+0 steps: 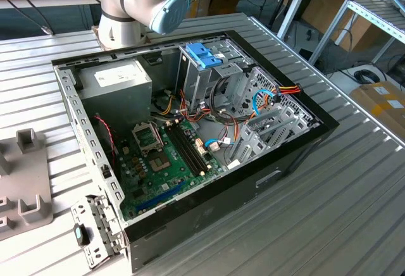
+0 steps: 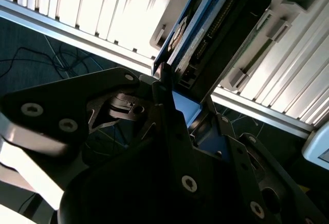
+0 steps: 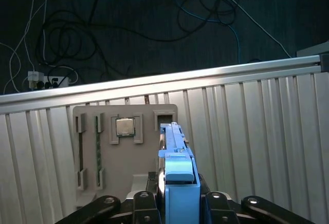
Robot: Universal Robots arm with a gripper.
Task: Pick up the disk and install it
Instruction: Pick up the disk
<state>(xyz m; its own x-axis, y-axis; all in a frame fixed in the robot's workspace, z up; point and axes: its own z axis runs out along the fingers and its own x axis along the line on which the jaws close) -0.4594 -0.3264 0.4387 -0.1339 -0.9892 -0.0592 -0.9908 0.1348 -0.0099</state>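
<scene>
**Disk on edge between the jaws, at the grey holder**

The disk point(image 3: 179, 175) stands on edge over the grey holder point(image 3: 123, 167), at the slot next to the holder's processor chip point(image 3: 123, 127). The jaws are nearly closed. They sit tight against the two sides of the disk's blue frame and look to have a grip on it. I cannot tell whether the disk's lower edge has left the holder or rests in it.

In the second wrist view the disk point(image 2: 221, 29) shows its connector end and a strip of its metal face.

I judge the disk to be stiff and heavy for its bulk. Its metal faces are smooth and likely to slip, and a knock or a drop could harm it. The blue frame along its edges is the sound place to take hold. That keeps pressure off the connectors and the underside, and it is where the jaws are now.

By count there is one disk, one chip and one green memory stick point(image 3: 97, 149) in the holder. The holder point(image 1: 25, 181) lies on the desk point(image 1: 354, 213), and one open computer case point(image 1: 291, 156) stands close beside it. There is one arm point(image 1: 136, 0).
</scene>
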